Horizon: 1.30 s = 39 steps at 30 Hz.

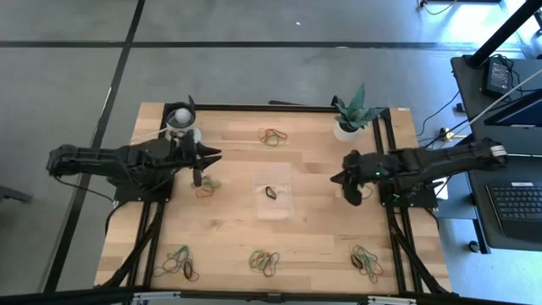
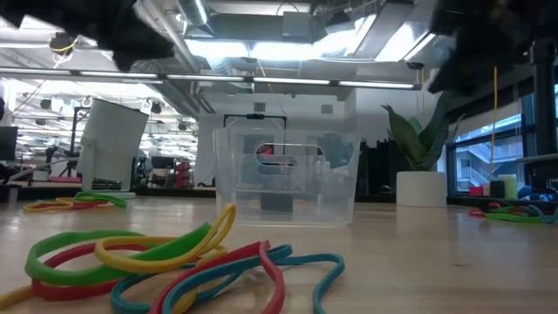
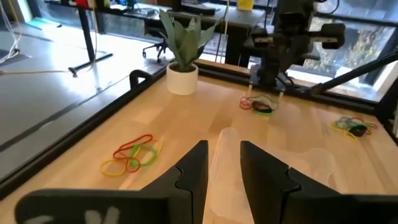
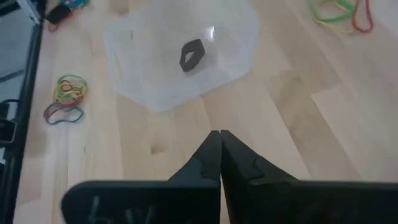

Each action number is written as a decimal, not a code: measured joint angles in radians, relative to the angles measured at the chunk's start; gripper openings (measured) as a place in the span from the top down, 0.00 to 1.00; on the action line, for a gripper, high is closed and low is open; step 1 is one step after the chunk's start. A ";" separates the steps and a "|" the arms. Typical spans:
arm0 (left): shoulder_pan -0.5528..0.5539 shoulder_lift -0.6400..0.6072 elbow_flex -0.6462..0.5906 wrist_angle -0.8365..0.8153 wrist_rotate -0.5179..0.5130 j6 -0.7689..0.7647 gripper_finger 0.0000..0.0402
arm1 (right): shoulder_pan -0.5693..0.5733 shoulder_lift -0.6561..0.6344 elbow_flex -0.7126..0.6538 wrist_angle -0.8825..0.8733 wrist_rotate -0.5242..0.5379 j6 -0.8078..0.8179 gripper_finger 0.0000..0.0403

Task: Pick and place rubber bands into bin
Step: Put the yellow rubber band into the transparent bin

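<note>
The clear bin (image 1: 273, 195) stands at the table's middle with one dark rubber band (image 4: 191, 55) lying on its floor. Loose rubber bands lie in small heaps on the wood: one toward the far edge (image 1: 273, 135), one left of the bin (image 1: 207, 188), and three along the near edge (image 1: 178, 263), (image 1: 264, 261), (image 1: 366, 260). My left gripper (image 3: 224, 165) hangs open left of the bin, above the heap there, with nothing between its fingers. My right gripper (image 4: 219, 134) hangs shut and empty to the right of the bin, pointing slantwise down toward it.
A white cup (image 1: 181, 121) stands at the far left, just beyond my left gripper. A white plant pot (image 1: 348, 119) with a green plant stands at the far right. Dark frame rails run along both sides of the table (image 1: 398, 229). Bare wood lies between the bin and each gripper.
</note>
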State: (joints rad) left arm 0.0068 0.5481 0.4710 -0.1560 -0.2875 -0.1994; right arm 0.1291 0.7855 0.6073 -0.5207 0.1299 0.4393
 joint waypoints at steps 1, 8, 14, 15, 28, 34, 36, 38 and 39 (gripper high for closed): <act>-0.013 0.037 0.032 -0.004 -0.013 -0.001 0.78 | 0.000 -0.030 -0.025 0.000 0.000 -0.001 0.99; -0.090 0.254 0.240 -0.026 -0.128 0.007 0.81 | -0.001 -0.128 -0.142 0.079 0.031 0.021 0.97; -0.143 0.420 0.426 -0.248 -0.196 -0.125 0.91 | -0.001 -0.123 -0.162 0.113 0.031 -0.029 0.97; -0.150 0.448 0.458 -0.300 -0.198 -0.164 0.93 | -0.001 -0.124 -0.162 0.113 0.031 -0.030 0.97; -0.168 0.630 0.579 -0.477 -0.166 -0.281 0.99 | -0.001 -0.124 -0.162 0.110 0.029 -0.059 0.97; -0.166 0.652 0.579 -0.512 -0.167 -0.273 1.00 | -0.001 -0.124 -0.162 0.111 0.028 -0.054 0.97; -0.158 0.651 0.579 -0.560 -0.167 -0.289 0.99 | -0.001 -0.124 -0.162 0.112 0.028 -0.052 0.97; -0.148 0.654 0.579 -0.626 -0.167 -0.330 0.97 | -0.001 -0.124 -0.162 0.114 0.028 -0.047 0.97; -0.143 0.655 0.579 -0.665 -0.167 -0.354 0.96 | -0.001 -0.124 -0.162 0.116 0.028 -0.038 0.97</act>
State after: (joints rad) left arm -0.1361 1.2034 1.0504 -0.8206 -0.4543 -0.5531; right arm 0.1284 0.6617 0.4454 -0.4050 0.1577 0.4009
